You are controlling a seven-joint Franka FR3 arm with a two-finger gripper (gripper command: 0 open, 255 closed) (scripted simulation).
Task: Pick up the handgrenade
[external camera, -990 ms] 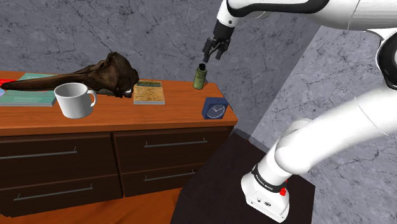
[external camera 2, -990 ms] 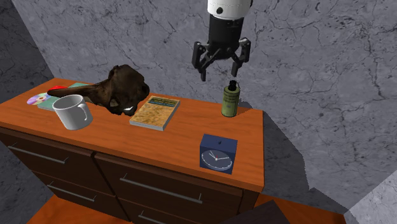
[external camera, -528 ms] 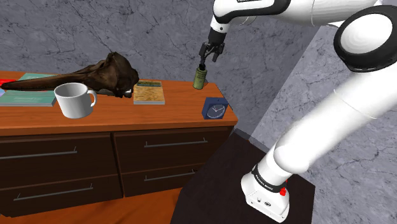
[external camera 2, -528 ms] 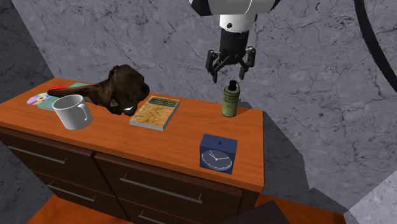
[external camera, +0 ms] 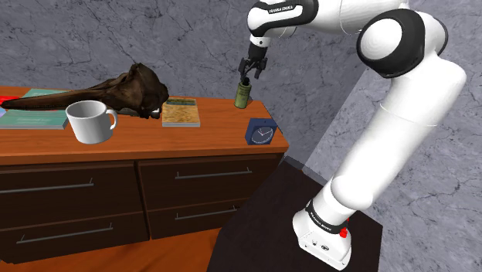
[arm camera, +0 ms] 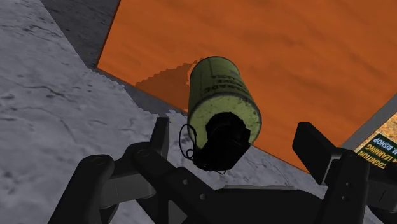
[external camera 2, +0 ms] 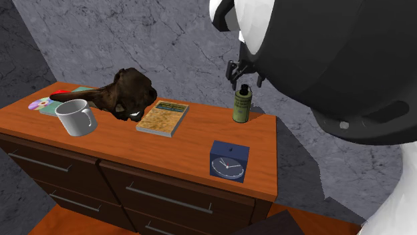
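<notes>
An olive-green can-shaped hand grenade [external camera: 242,93] with a black top stands upright at the back edge of the wooden dresser [external camera: 139,135], close to the stone wall. My black gripper [external camera: 249,76] hangs just above its top, fingers apart. From the second exterior view the grenade [external camera 2: 242,105] sits under the gripper [external camera 2: 243,80], which the arm's dark elbow partly hides. Through the wrist camera the grenade [arm camera: 222,102] lies between and beyond the open gripper [arm camera: 238,149], and neither finger touches it.
A blue cube clock [external camera: 260,132] stands at the dresser's front corner near the grenade. A book [external camera: 181,113], a dark animal skull [external camera: 127,91], a white mug [external camera: 90,121] and more books [external camera: 35,116] lie further along the shoulder view's left. The wall [external camera: 154,39] is right behind.
The gripper has come down and toward the wall, ending just above the grenade's top. The arm's elbow swung in front of the second exterior camera. The grenade stayed put.
</notes>
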